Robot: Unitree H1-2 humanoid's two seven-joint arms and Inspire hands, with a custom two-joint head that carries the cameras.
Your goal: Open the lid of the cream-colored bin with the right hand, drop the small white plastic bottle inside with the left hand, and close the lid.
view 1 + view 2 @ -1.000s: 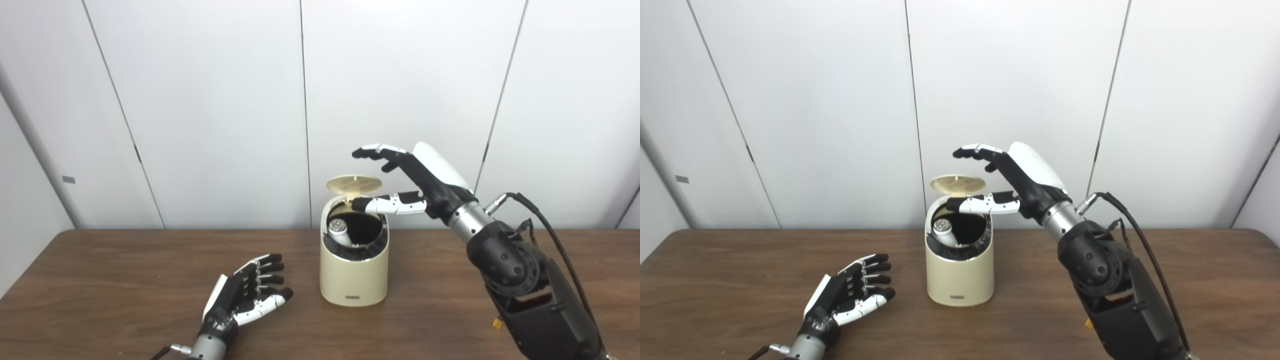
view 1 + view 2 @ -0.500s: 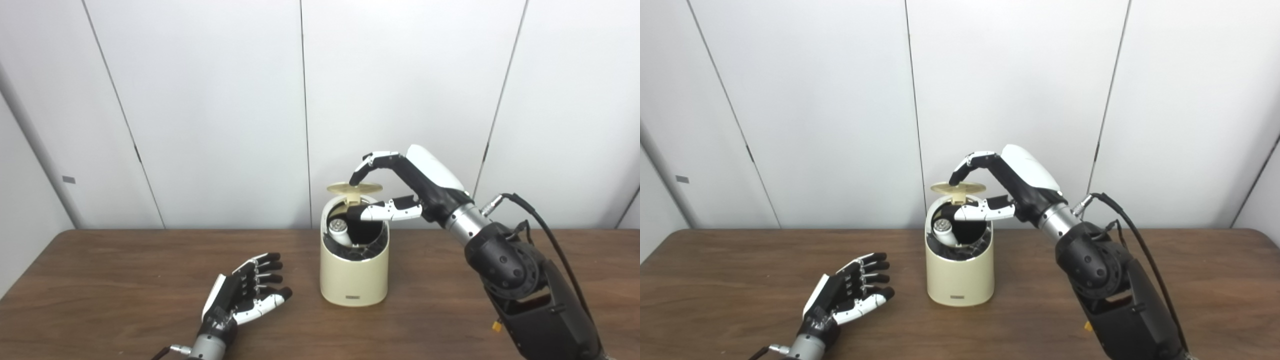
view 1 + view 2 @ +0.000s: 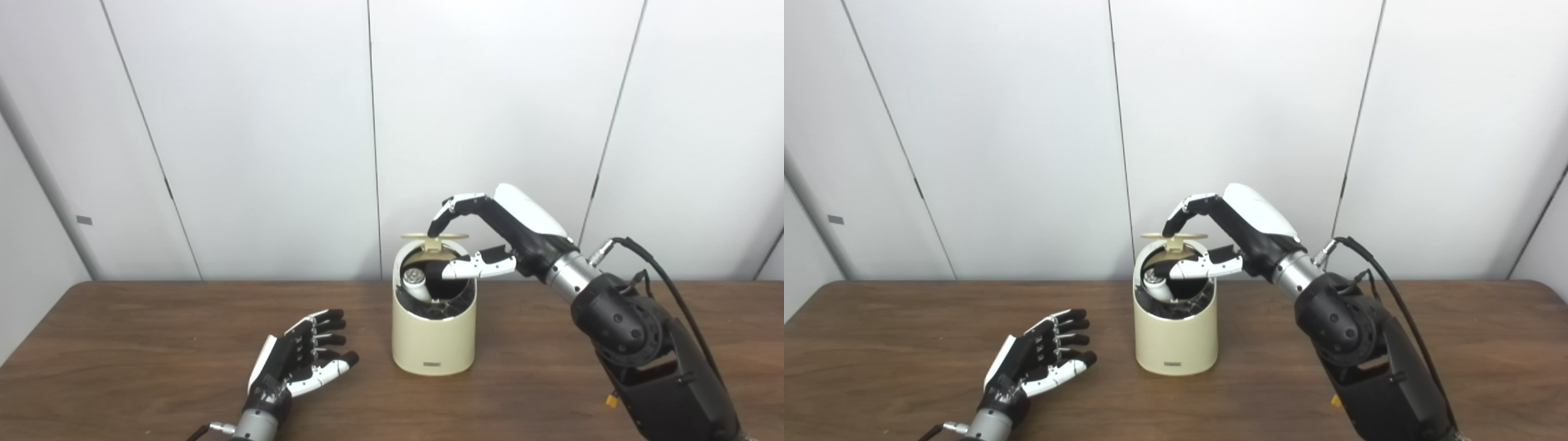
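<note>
Judging by the small white plastic bottle (image 3: 415, 283) lying inside the cream-colored bin (image 3: 433, 334), you have only closing left: your right hand (image 3: 490, 236) presses fingers (image 3: 436, 228) on the raised lid (image 3: 435, 236), left hand (image 3: 300, 362) empty above the bench (image 3: 122, 343).

Bin (image 3: 433, 343) cream, dark inside; lid (image 3: 436, 236) cream; bottle (image 3: 415, 284) white, silvery cap; both hands black with white segments, left (image 3: 300, 361), right (image 3: 508, 236); table (image 3: 122, 343) dark brown wood grain; wall (image 3: 245, 122) white
</note>
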